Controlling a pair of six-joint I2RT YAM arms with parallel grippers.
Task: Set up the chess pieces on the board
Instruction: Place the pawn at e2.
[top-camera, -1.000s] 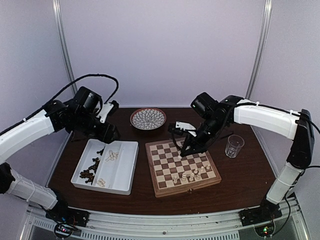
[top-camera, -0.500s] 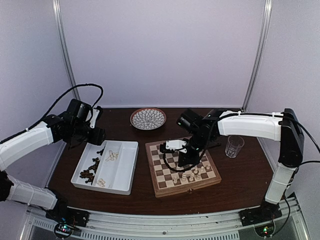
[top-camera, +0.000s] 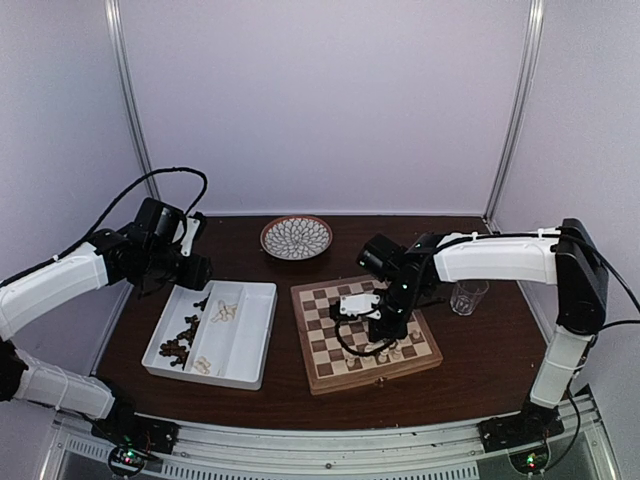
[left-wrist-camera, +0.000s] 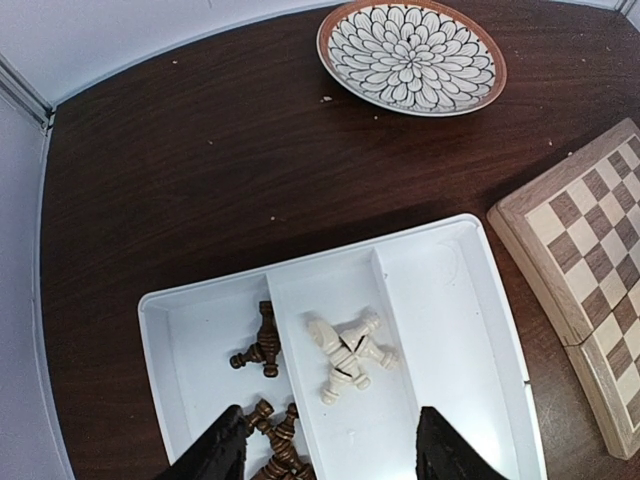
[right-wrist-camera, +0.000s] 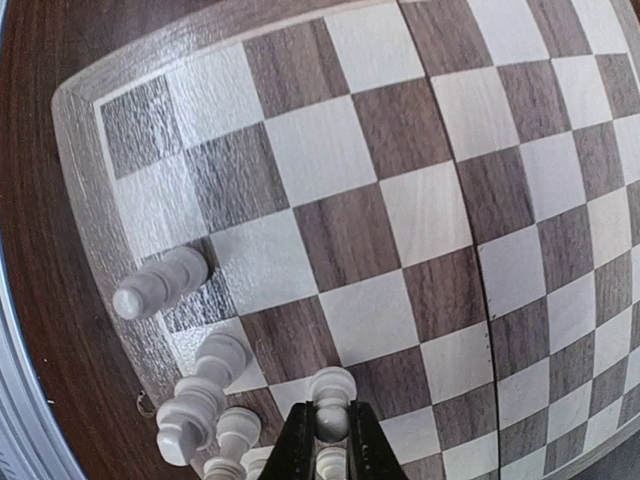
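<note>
The board (top-camera: 376, 378) lies right of centre, with a few cream-white chess pieces (top-camera: 397, 349) standing along its near right edge. My right gripper (top-camera: 384, 324) hangs low over those squares. In the right wrist view it (right-wrist-camera: 330, 428) is shut on a cream-white piece (right-wrist-camera: 332, 386), held upright just above the board (right-wrist-camera: 340, 230), next to standing white pieces (right-wrist-camera: 220, 355). My left gripper (top-camera: 196, 270) hovers open over the far end of the white tray (top-camera: 245, 345). Below its spread fingers (left-wrist-camera: 222, 452) lie dark brown pieces (left-wrist-camera: 262, 345) and cream-white pieces (left-wrist-camera: 345, 355), each in its own compartment.
A round patterned plate (top-camera: 296, 237) sits at the back of the table, also in the left wrist view (left-wrist-camera: 412, 55). A clear glass (top-camera: 466, 296) stands right of the board. The board's corner (left-wrist-camera: 590, 270) lies right of the tray (left-wrist-camera: 455, 320).
My right gripper has come down and toward the board's near rows with the white piece in it. The left arm drew back to the left, then held still.
</note>
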